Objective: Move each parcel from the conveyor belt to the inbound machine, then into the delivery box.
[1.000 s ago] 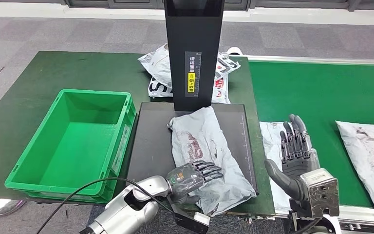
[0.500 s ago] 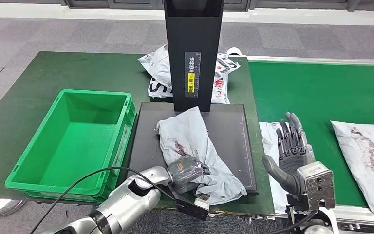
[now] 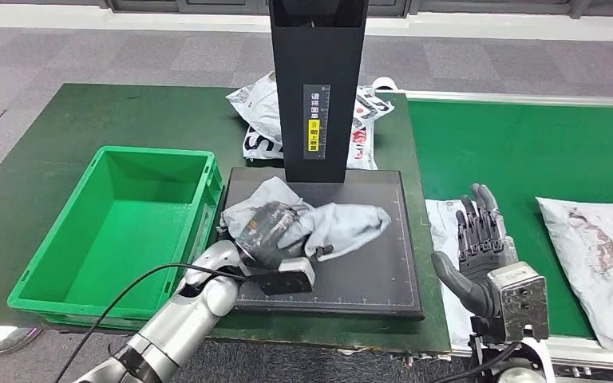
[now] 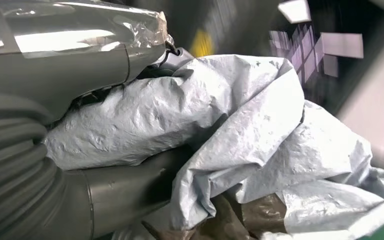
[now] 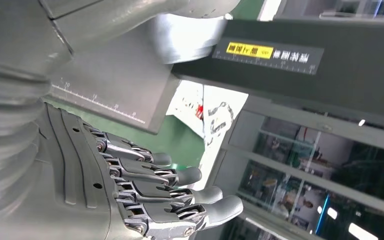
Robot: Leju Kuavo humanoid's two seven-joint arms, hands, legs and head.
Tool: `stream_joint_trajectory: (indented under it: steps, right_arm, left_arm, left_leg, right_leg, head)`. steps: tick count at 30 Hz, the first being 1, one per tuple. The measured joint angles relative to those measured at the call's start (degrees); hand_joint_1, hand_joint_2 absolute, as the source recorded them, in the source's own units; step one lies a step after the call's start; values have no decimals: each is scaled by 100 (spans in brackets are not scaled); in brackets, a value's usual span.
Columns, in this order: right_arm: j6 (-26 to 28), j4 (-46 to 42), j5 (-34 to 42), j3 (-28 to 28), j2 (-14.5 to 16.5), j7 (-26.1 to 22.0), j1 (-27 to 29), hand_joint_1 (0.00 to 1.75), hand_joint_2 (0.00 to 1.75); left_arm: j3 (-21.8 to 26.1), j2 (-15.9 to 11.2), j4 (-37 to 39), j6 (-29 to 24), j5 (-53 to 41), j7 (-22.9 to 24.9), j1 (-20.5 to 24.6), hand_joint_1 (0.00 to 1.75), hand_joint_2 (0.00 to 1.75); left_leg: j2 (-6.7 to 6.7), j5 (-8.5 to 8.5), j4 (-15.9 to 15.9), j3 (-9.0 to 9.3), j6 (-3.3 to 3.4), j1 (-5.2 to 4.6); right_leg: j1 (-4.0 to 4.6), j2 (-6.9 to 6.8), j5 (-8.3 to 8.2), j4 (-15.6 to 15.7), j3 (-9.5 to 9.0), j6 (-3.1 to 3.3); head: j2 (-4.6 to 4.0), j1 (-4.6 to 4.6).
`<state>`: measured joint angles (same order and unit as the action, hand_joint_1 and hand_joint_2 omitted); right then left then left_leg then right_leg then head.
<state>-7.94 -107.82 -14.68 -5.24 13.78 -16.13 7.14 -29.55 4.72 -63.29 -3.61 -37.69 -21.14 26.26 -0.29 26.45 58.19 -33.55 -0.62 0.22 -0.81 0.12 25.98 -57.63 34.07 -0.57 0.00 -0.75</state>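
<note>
The grey parcel (image 3: pixel 319 223) is now bunched up in the air above the inbound machine's black plate (image 3: pixel 367 279), lifted from the plate's near middle where it lay flat a second ago. My left hand (image 3: pixel 267 227) grips its crumpled left end, fingers (image 4: pixel 125 185) buried in the folds. The green delivery box (image 3: pixel 120 231) sits just left on the tabletop (image 3: pixel 48 136). My right hand (image 3: pixel 483 239) hangs open, fingers apart, over the conveyor belt (image 3: pixel 527 152), with another parcel (image 3: pixel 599 247) to its right.

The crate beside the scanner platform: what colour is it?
Bright green all over; the crate shows best in the head view.
</note>
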Motion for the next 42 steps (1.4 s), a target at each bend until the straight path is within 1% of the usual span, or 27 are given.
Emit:
stream_joint_trajectory:
  steps: [3, 6, 8, 11, 13, 16, 21, 24, 26, 27, 30, 31, 35, 39, 42]
  right_arm:
    - [73, 0, -1, -11, -13, 1, 15, 0, 175]
    - [91, 0, 1, -14, -17, -6, 24, 0, 175]
    - [141, 0, 2, -16, -20, -16, 40, 0, 175]
    - [211, 0, 15, -31, -28, -44, 112, 0, 175]
    - [237, 0, 17, -60, -33, -75, 154, 0, 175]
    - [292, 5, 10, -99, -44, -125, 201, 0, 175]
    - [382, 46, 88, -103, -99, -196, 325, 0, 175]
    - [381, 52, 99, -103, -107, -198, 377, 0, 175]
    - [375, 54, 97, -104, -108, -189, 389, 0, 175]
    - [368, 55, 89, -107, -108, -168, 389, 0, 175]
    - [330, 55, 34, -125, -107, -77, 385, 0, 175]
    - [300, 55, 10, -138, -106, -51, 384, 0, 175]
    - [118, 57, -82, -236, -76, 16, 376, 0, 175]
    - [-19, 71, -148, -312, -27, 38, 354, 0, 175]
    - [-70, 85, -175, -344, -6, 51, 347, 0, 175]
  left_arm:
    - [548, -76, -741, -113, 369, 44, -92, 175, 175]
    - [867, -126, -1220, -170, 437, 53, -175, 175, 175]
    - [1050, -137, -1498, -434, 403, 33, -265, 175, 175]
    - [1438, -142, -1991, -1021, 151, 92, -401, 175, 175]
    - [1706, -139, -2337, -1374, -190, 172, -491, 175, 175]
    - [2024, -116, -2783, -1868, -990, 340, -618, 175, 175]
    - [2445, -86, -3178, -2682, -2745, 956, -697, 175, 175]
    - [2638, -87, -3199, -2889, -3313, 1203, -719, 175, 175]
    - [2749, -88, -3166, -2809, -3620, 1455, -718, 175, 175]
    - [2804, -89, -3108, -2673, -3802, 1634, -705, 135, 175]
    - [2941, -95, -2765, -2125, -4192, 2101, -613, 4, 175]
    - [2976, -97, -2610, -1957, -4234, 2189, -569, 0, 175]
    - [3098, -99, -1863, -1111, -4151, 2307, -373, 0, 0]
    - [3184, -100, -1199, -435, -3741, 2078, -241, 0, 0]
    - [3248, -102, -860, -110, -3450, 1949, -197, 0, 0]
  left_leg:
    - [0, 0, 0, 0, 0, 0]
    - [-1, 0, 0, 0, 0, 0]
    - [1, 0, -1, 0, 0, 1]
    - [5, 0, -1, 0, -1, 1]
    - [3, 1, -1, -1, -1, 1]
    - [2, 1, -1, -2, 0, 1]
    - [2, 2, -1, -2, 0, 0]
    - [2, 2, -1, -1, 0, 0]
    - [3, 1, -1, 0, 0, 0]
    - [3, 1, -1, 1, 0, 0]
    - [2, -1, -1, 1, -3, 0]
    - [2, -2, -1, 1, -4, 0]
    - [2, -3, 0, 1, -5, 0]
    - [3, -3, 0, 0, -5, 0]
    - [3, -1, 0, -1, -5, 0]
  right_leg:
    - [0, -1, 0, 0, 2, 0]
    - [1, -2, 1, 0, 2, 0]
    - [1, 1, 0, -1, 2, 0]
    - [0, 6, 0, -1, 4, 0]
    - [1, 5, 1, -1, 5, 0]
    - [0, 2, 3, -1, 5, 1]
    - [0, 2, 4, 0, 5, 0]
    - [0, 2, 4, 0, 5, 0]
    - [0, 2, 3, 0, 5, 0]
    - [0, 2, 3, 0, 5, 1]
    - [0, 2, 2, 0, 5, 1]
    - [0, 2, 1, 0, 6, 2]
    - [0, 3, 0, 0, 5, 2]
    - [0, 4, -1, -1, 6, 2]
    - [0, 4, 0, 0, 6, 2]
  head:
    - [0, 1]
    - [0, 1]
    - [0, 0]
    - [0, 1]
    - [0, 1]
    - [0, 1]
    - [0, 1]
    - [0, 1]
    - [0, 1]
    - [0, 1]
    - [0, 1]
    - [0, 1]
    - [0, 1]
    - [0, 1]
    - [0, 1]
